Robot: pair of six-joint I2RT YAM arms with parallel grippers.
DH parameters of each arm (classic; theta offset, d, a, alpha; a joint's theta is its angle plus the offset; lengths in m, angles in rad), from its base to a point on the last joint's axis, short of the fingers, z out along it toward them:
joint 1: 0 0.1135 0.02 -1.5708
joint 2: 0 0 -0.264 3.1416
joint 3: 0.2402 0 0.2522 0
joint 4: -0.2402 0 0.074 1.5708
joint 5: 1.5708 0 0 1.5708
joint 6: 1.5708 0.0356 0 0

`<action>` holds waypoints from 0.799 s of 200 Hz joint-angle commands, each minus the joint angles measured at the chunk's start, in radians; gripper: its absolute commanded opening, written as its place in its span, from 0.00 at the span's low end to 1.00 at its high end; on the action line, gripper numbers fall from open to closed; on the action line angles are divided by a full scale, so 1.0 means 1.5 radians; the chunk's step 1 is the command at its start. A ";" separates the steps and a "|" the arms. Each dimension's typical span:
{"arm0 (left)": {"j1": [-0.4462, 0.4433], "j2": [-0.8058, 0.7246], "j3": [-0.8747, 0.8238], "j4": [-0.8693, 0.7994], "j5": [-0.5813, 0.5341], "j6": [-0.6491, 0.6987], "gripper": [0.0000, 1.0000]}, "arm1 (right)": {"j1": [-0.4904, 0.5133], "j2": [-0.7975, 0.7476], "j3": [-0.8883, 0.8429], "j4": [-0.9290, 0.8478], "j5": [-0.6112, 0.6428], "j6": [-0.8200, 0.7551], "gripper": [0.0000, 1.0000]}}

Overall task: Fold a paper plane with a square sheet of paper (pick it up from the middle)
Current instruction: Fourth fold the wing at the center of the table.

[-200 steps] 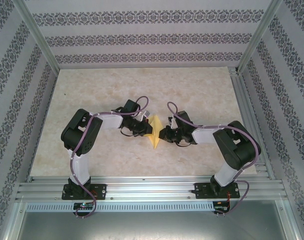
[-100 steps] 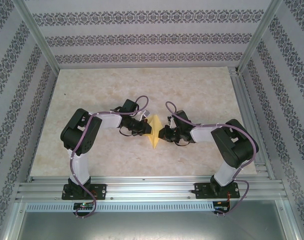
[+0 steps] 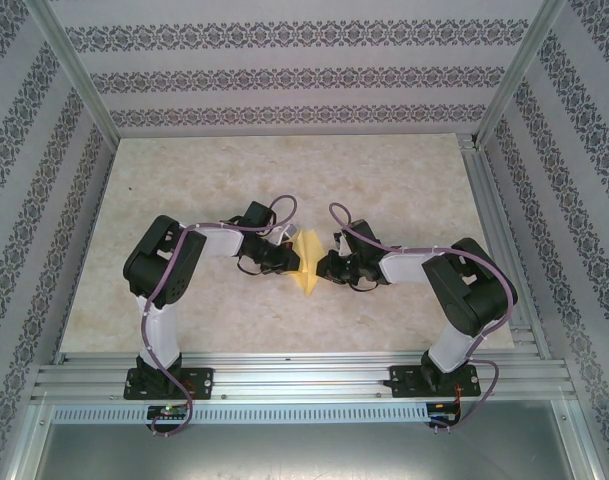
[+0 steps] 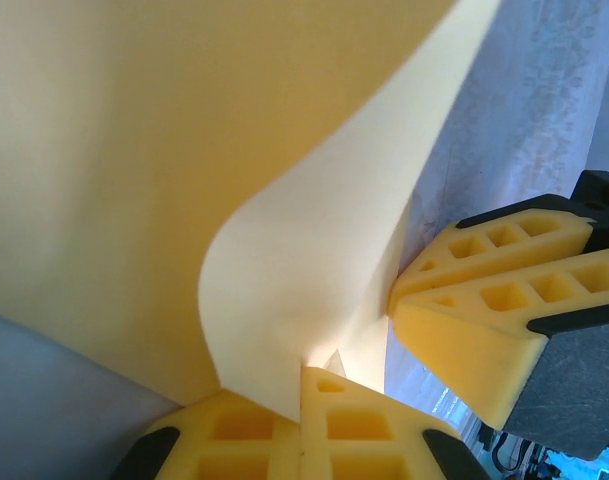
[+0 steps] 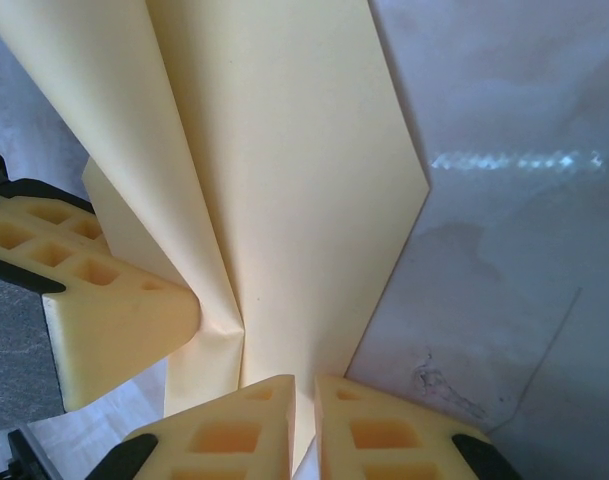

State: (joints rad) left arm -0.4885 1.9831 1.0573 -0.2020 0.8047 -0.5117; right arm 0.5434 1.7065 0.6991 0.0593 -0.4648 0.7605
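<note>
two arms reach in from the near rail, and you have the left claw clamped on the paper (image 3: pixel 306 262). the left gripper (image 3: pixel 287 258) pinches one edge tight; the right gripper (image 3: pixel 327 268) sits slightly open at the opposite edge. the sheet rests between them on mid-table, creased lengthwise in layers but not yet a pointed dart, so folds remain, by my judgement. beyond lie the marbled table (image 3: pixel 184 180) and patterned walls (image 3: pixel 284 75); only the crowded claws hinder you.

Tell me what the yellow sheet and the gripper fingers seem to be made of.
The yellow sheet looks like thin matte paper: it curves softly, holds sharp creases, shows no gloss. The gripper fingers look like matte yellow plastic, moulded or printed with rectangular pockets; whether rigid or rubbery, I cannot tell.
</note>
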 commanded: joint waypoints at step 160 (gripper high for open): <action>-0.017 -0.036 0.041 0.044 0.003 -0.142 0.05 | 0.066 -0.185 -0.032 -0.024 0.132 -0.141 0.32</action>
State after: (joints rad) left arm -0.4999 1.9045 1.0752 -0.1349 0.8246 -0.7132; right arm 0.6094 1.4410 0.6731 0.0147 -0.3382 0.6445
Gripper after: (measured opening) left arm 0.066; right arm 0.307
